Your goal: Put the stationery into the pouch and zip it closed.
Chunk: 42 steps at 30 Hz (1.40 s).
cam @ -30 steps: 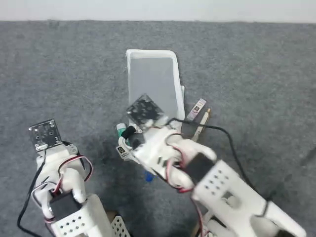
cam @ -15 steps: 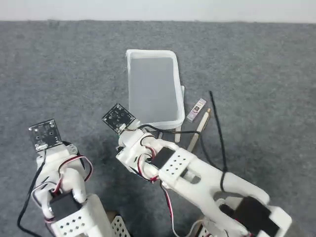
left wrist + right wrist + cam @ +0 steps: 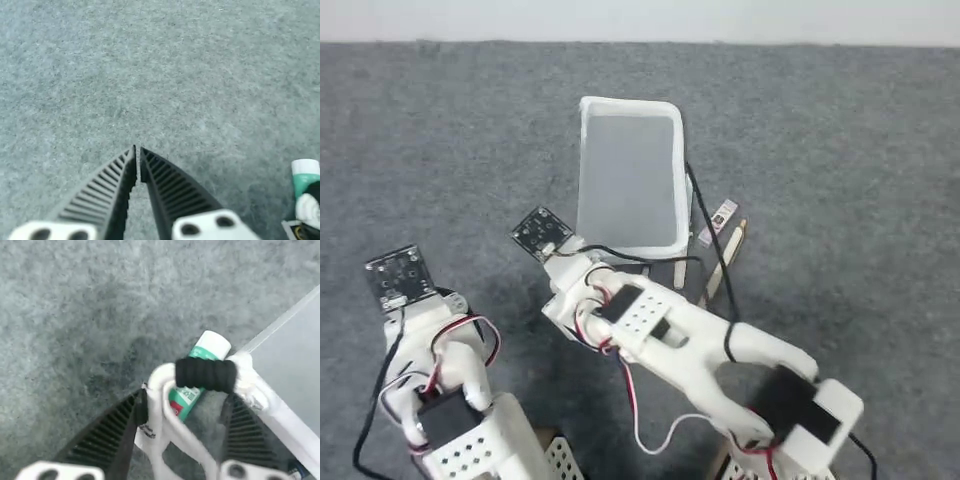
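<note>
The white mesh pouch (image 3: pixel 630 175) lies flat at the table's middle, its edge also seen in the right wrist view (image 3: pixel 295 350). My right gripper (image 3: pixel 182 400) is open at the pouch's near left corner. Between its fingers lie a white loop with a black foam grip (image 3: pixel 205 375) and a green-and-white glue stick (image 3: pixel 197 382). One finger (image 3: pixel 125 425) touches the loop. Two pale sticks (image 3: pixel 718 268) and a small pink-labelled piece (image 3: pixel 717 220) lie right of the pouch. My left gripper (image 3: pixel 138 150) is shut and empty over bare carpet, with the glue stick (image 3: pixel 305 177) off to its side.
Grey carpet covers the table. The right arm (image 3: pixel 660 330) stretches diagonally from the near right, with its black cable (image 3: pixel 715 245) running over the stationery beside the pouch. The left arm (image 3: pixel 430 360) stands at the near left.
The right arm has swung left, from over the pouch's near edge to its near left corner. The left arm has shifted slightly left.
</note>
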Tool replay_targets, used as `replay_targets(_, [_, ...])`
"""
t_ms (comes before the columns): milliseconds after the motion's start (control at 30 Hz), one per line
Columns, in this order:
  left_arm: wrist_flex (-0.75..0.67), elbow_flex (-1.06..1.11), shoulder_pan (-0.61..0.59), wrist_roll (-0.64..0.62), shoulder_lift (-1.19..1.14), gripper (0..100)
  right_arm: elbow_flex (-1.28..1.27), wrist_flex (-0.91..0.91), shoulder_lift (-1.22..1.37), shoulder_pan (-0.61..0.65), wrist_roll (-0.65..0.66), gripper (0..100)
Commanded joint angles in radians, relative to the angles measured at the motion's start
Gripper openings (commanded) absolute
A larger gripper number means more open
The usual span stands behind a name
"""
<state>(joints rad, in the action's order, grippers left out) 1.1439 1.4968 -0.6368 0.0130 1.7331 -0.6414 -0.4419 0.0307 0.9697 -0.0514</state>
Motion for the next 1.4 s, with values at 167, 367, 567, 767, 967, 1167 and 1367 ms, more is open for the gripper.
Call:
replay_targets(167, [-0.028, -0.062, -0.006, 0.011, 0.015, 1, 0.106, -0.11, -0.015, 0.005, 0.11, 0.5])
replay_targets(367, [-0.026, -0.062, -0.005, 0.009, 0.015, 1, 0.104, -0.26, -0.127, 0.001, 0.121, 0.6])
replay_targets(567, [-0.025, -0.064, -0.005, 0.009, 0.015, 1, 0.1, -0.406, -0.259, -0.074, 0.123, 0.6])
replay_targets(767, [-0.029, -0.041, 0.0, 0.005, 0.014, 17, 0.032, -0.447, -0.417, -0.142, 0.141, 0.6])
replay_targets(967, [-0.078, 0.001, 0.14, 0.005, 0.014, 26, -0.095, -0.446, -0.642, -0.147, 0.187, 0.6])
replay_targets(1167, [-0.101, -0.031, 0.347, 0.008, 0.008, 26, -0.187, -0.446, -0.839, -0.151, 0.19, 0.6])
replay_targets(1367, [-0.101, -0.036, 0.468, 0.003, 0.008, 28, -0.273, -0.401, -1.063, -0.185, 0.192, 0.6])
